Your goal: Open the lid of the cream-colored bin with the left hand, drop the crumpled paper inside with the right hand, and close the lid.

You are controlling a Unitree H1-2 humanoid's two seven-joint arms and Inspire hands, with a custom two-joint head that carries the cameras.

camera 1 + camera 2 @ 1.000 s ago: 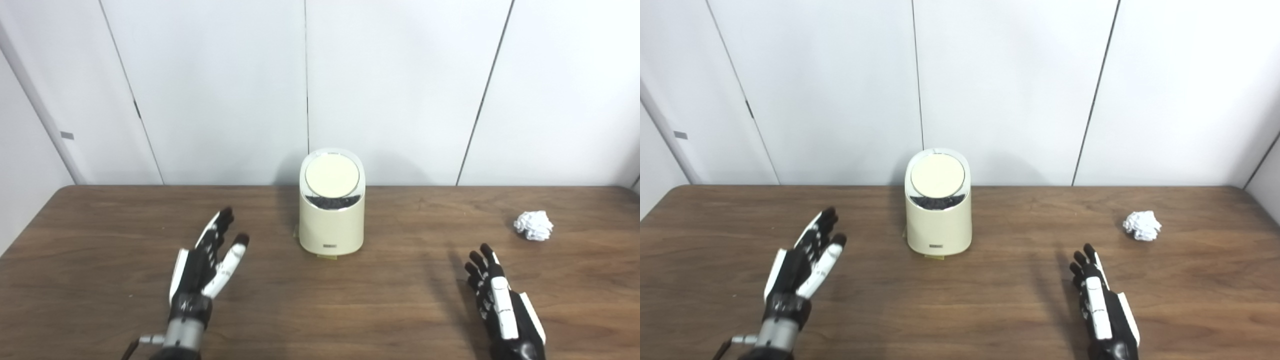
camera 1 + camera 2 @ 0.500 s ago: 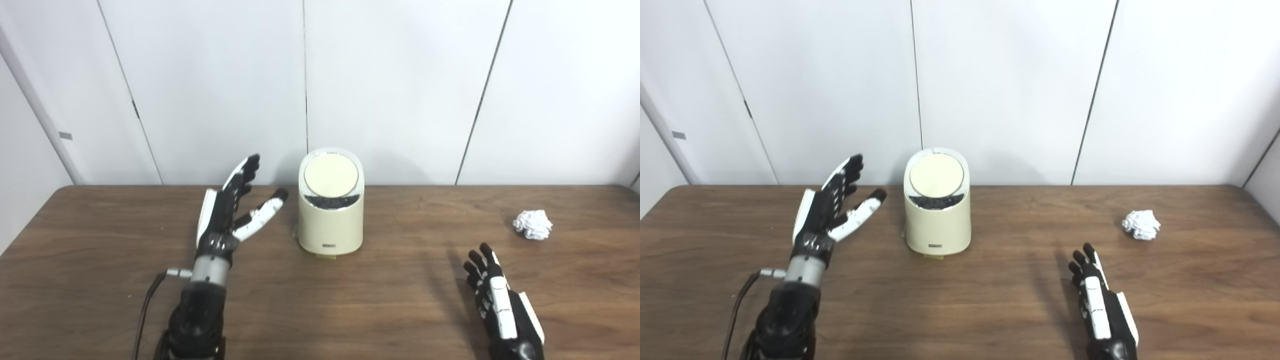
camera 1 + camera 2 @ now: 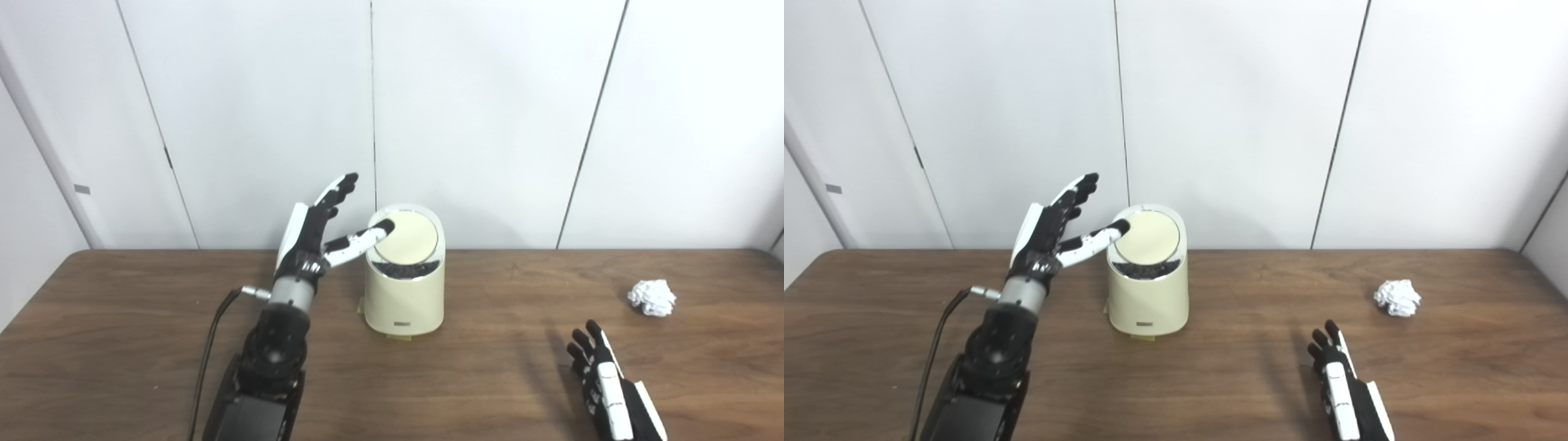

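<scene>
Our left hand [image 3: 312,229] is spread and holds nothing, its thumb tip at the lid [image 3: 407,229] edge at about 9 o'clock. If we push sideways there, we judge the light cream bin [image 3: 404,288] could slide or tip rather than open. Our right hand [image 3: 603,383] is held edge-on above the table, fingers apart, at 5 o'clock from the bin. We count one bin, one crumpled paper [image 3: 653,297] well off at 3 o'clock, on one table [image 3: 122,318].

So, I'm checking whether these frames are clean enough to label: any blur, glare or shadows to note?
Left eye view: sharp overall; soft shadow on the table left of the right hand. Right eye view: left hand crisp, cream-colored bin casts a faint shadow on the wall; crumpled paper bright, creases still readable. No strong glare in either.
</scene>
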